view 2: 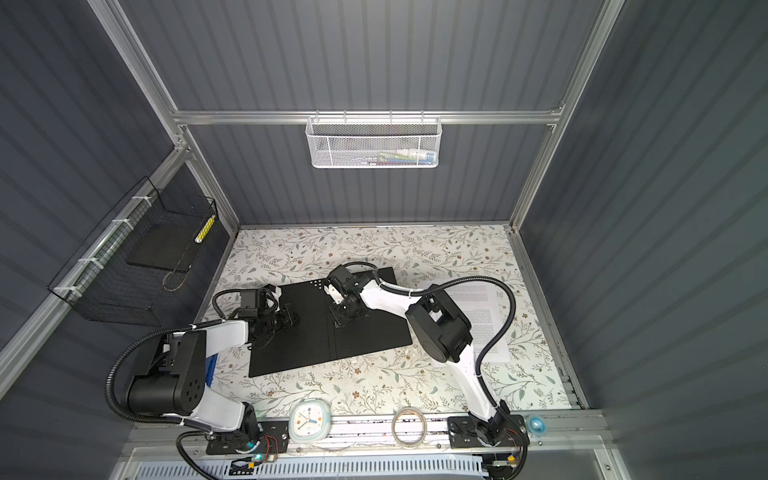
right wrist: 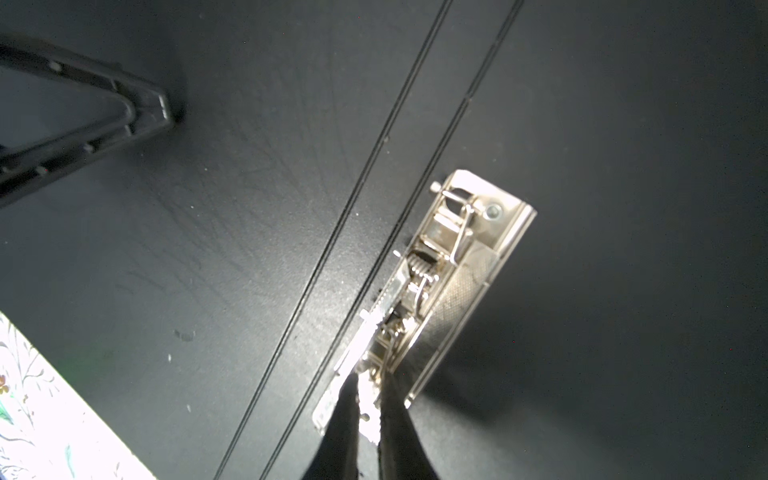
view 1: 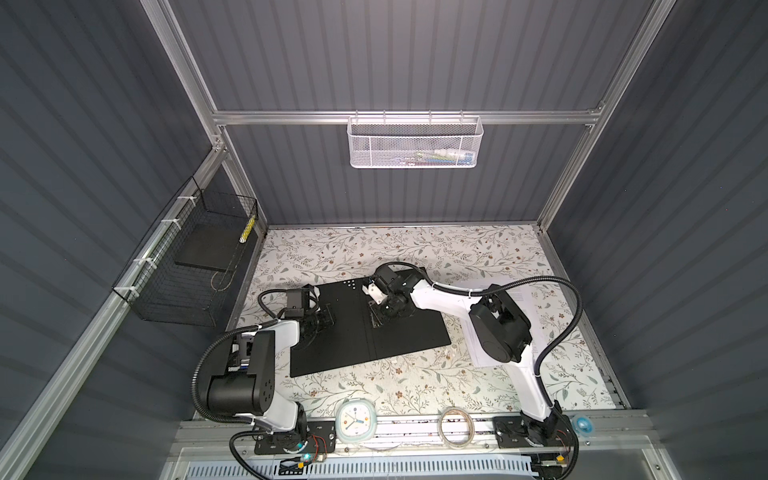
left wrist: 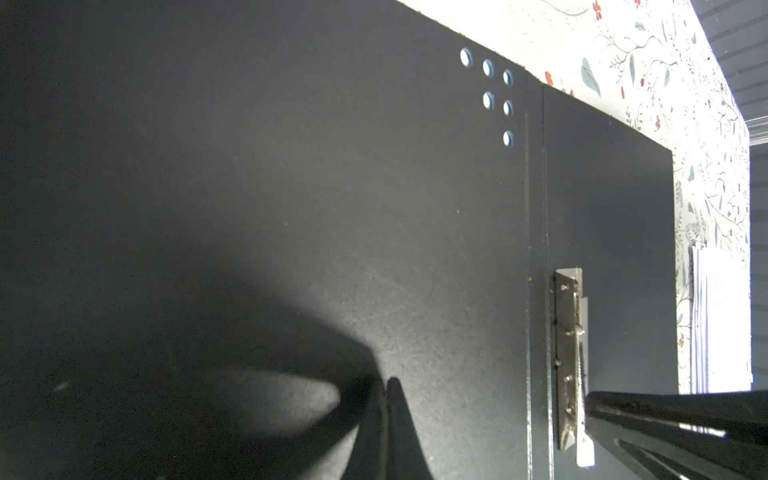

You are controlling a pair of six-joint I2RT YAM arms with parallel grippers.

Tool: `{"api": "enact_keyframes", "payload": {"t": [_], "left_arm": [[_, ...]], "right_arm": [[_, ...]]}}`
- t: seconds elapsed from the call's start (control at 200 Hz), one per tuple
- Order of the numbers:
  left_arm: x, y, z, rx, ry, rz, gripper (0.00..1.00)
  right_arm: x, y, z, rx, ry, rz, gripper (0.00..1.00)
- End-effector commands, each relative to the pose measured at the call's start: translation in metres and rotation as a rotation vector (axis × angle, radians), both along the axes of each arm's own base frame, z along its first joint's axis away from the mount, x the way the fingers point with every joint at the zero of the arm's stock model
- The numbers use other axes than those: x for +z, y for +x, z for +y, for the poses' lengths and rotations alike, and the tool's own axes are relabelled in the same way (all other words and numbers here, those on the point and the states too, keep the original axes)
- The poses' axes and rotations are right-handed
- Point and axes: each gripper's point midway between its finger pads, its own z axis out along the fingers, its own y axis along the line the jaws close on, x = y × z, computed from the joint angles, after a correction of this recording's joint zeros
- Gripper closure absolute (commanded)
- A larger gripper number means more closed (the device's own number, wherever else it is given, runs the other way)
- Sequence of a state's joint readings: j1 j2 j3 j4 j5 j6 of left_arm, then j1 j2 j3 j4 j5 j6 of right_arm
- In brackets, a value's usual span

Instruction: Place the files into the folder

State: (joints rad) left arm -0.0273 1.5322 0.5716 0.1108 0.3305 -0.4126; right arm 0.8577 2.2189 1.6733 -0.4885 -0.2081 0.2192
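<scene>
Lying flat beside the open folder (view 1: 399,340), the papers (view 2: 484,316) look light, floppy and slick (pinch an edge, never the middle), while the left claw (left wrist: 384,386) rests shut and empty on that folder and the right claw (right wrist: 368,395) pinches its clip (right wrist: 453,257).

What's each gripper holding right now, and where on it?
The right gripper pinches the metal clip at its lever end. The left gripper is shut, empty, its tip on the folder's inner cover.
</scene>
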Motion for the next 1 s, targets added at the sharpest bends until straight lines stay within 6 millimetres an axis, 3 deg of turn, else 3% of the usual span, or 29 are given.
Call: {"api": "enact_keyframes", "payload": {"t": [0.0, 0.26, 0.996], "left_arm": [[-0.03, -0.026, 0.006, 0.018, 0.039, 0.142, 1.0], [-0.03, -0.026, 0.006, 0.018, 0.04, 0.142, 1.0], [-0.03, -0.025, 0.006, 0.018, 0.041, 0.146, 1.0]], "right_arm": [[-0.002, -0.004, 0.008, 0.017, 0.0, 0.012, 0.86], [0.036, 0.002, 0.006, -0.012, 0.034, -0.042, 0.82], [-0.003, -0.001, 0.001, -0.015, -0.019, 0.014, 0.79]]}}
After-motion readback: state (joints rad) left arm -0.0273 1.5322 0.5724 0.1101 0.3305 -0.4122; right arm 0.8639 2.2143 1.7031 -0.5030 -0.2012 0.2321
